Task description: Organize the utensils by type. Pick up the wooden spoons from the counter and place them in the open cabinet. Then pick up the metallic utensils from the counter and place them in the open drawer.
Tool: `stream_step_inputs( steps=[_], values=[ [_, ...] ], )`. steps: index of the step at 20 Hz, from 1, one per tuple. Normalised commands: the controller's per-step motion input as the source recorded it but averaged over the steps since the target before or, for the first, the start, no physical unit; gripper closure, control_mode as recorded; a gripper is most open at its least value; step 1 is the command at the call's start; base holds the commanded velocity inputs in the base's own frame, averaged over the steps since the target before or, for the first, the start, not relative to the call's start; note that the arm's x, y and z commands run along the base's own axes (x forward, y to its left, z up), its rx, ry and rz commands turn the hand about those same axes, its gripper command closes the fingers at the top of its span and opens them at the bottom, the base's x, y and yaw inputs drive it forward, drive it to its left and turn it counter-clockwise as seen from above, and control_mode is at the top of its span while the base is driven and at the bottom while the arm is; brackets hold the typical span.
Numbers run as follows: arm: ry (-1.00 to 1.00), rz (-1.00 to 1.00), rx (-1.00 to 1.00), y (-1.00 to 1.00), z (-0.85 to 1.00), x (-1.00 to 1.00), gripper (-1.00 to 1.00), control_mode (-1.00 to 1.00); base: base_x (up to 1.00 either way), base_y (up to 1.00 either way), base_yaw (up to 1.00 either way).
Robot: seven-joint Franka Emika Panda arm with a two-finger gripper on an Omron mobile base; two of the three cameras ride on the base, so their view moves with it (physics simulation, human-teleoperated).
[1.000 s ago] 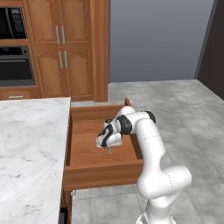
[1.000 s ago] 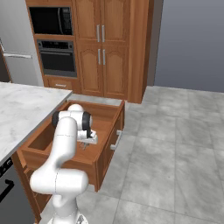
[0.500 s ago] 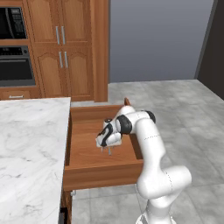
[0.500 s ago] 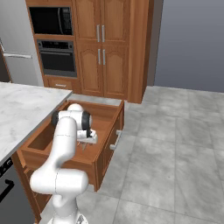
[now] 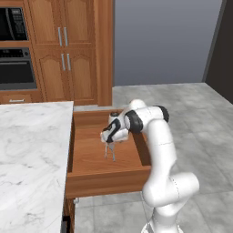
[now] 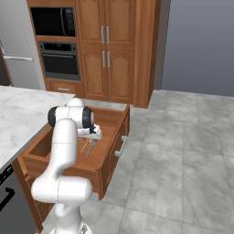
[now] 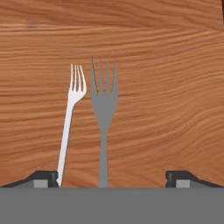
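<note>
Claw (image 5: 108, 144) first: we see it released, its two dark finger tips (image 7: 43, 178) standing far apart at either side of the hand view, closed on nothing. It hangs low inside the drawer (image 5: 109, 180), pointing down at the drawer's floor, near the middle of the box.

Left of the drawer in the left base view lies the worktop (image 5: 32, 150), a white marble slab with grey veins whose edge runs along the drawer's side wall.

We see the drawer pulled fully out from under that slab, a wide shallow box of reddish-brown wood with low sides and a flat grained bottom.

On the drawer's bottom, directly under the claw, lie the metallic utensils (image 6: 87, 147), side by side. In the hand view we make them out as a darker grey fork (image 7: 103, 109) lying straight up the middle of the drawer floor and, just beside it, a slimmer pale fork (image 7: 70, 127) leaning slightly towards it. The pale fork's handle end sits just beside one finger tip; we cannot tell whether they touch.
</note>
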Motion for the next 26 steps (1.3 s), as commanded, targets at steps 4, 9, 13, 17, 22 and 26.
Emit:
stream_step_inputs(
  steps=[4, 9, 13, 17, 22, 26],
  values=[
    [-0.08, 0.00, 0.00, -0.14, 1.00, -0.43, -1.00, -1.00, 0.00, 0.00, 0.00],
    [-0.05, 0.00, 0.00, -0.11, 1.00, -0.62, -1.00, -1.00, 0.00, 0.00, 0.00],
    [-0.07, 0.00, 0.03, -0.03, 1.00, -0.55, -1.00, -1.00, 0.00, 0.00, 0.00],
    [-0.06, 0.00, 0.06, 0.00, 1.00, -0.57, -1.00, -1.00, 0.00, 0.00, 0.00],
    [-0.08, 0.00, 0.06, -0.04, 1.00, -0.60, -1.00, -1.00, 0.00, 0.00, 0.00],
    [-0.07, 0.00, 0.04, -0.06, 1.00, -0.59, -1.00, -1.00, 0.00, 0.00, 0.00]
  ],
)
